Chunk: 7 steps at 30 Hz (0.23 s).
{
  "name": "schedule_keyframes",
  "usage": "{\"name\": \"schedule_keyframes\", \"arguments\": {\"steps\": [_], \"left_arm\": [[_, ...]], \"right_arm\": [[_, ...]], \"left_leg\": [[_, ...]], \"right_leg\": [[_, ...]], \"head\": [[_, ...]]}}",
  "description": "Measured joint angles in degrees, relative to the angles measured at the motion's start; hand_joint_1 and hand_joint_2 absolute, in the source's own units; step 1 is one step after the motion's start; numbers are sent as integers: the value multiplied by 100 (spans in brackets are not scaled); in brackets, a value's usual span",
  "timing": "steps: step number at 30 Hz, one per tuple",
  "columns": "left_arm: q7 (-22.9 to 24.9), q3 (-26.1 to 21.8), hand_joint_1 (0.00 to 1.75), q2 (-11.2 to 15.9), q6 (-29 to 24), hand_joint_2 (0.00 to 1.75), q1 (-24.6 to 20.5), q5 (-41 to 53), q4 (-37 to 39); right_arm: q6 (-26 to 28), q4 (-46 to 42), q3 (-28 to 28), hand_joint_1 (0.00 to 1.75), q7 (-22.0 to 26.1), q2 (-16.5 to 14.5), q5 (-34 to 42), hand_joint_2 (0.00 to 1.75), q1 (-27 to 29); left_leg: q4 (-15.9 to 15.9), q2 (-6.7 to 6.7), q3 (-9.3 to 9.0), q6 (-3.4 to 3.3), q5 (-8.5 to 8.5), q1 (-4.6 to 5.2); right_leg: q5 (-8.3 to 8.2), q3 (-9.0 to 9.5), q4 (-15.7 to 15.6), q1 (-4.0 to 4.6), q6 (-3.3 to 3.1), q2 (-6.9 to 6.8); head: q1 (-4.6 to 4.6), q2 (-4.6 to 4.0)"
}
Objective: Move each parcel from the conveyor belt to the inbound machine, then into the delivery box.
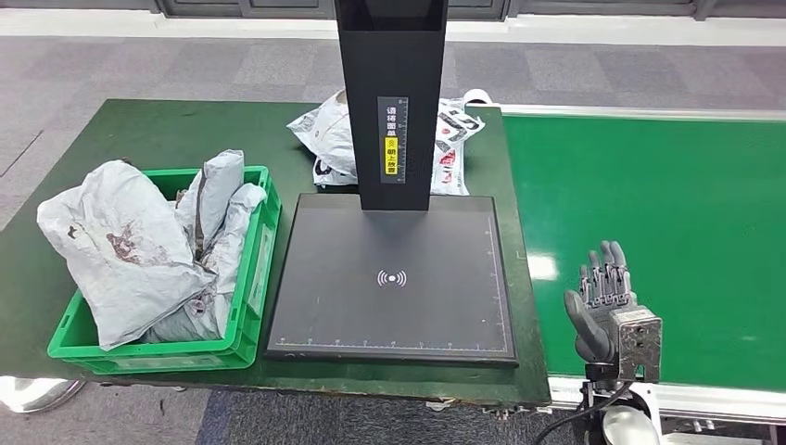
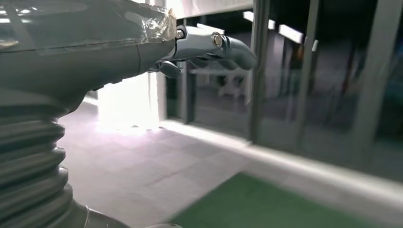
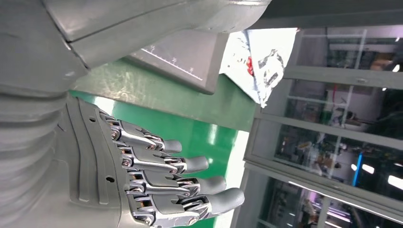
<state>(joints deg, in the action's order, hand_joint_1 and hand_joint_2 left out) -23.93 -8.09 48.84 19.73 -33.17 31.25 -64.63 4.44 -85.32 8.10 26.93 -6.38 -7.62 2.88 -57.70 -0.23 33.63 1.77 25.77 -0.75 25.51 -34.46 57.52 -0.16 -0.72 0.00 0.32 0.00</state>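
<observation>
Nearest in the head view, the right hand [image 1: 607, 301] hovers over the conveyor belt [image 1: 667, 213], fingers straight, holding nothing; a white parcel [image 1: 445, 139] lies behind the inbound machine [image 1: 394, 278], grey parcels [image 1: 139, 246] fill the green delivery box [image 1: 246, 315]

Left wrist view: left hand [image 2: 209, 47] empty, fingers loosely extended

Right wrist view: right hand's fingers [image 3: 180, 166] spread above the belt

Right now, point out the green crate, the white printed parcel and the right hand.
green crate [image 1: 252, 278], head view, right side wall.
white printed parcel [image 1: 329, 134], head view, left bulge.
right hand [image 1: 607, 301], head view, palm back.
</observation>
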Motion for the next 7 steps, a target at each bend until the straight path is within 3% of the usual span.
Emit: {"name": "schedule_keyframes", "arguments": {"steps": [6,7], "left_arm": [[-432,212,0,-1988,-821,175,283,-1096,29],[-465,256,0,-2142,-870,175,303,-1179,33]], "right_arm": [[319,75,-406,0,-116,-86,-472,175,-450],[363,94,-454,0,-125,-90,-510,175,-499]], "left_leg": [[-3,-4,-3,-15,-17,20],[-3,-3,-3,-17,-18,21]], "right_leg": [[-24,4,0,-29,19,1],[-26,4,-1,-30,23,3]], "head": [[1,0],[1,0]]}}
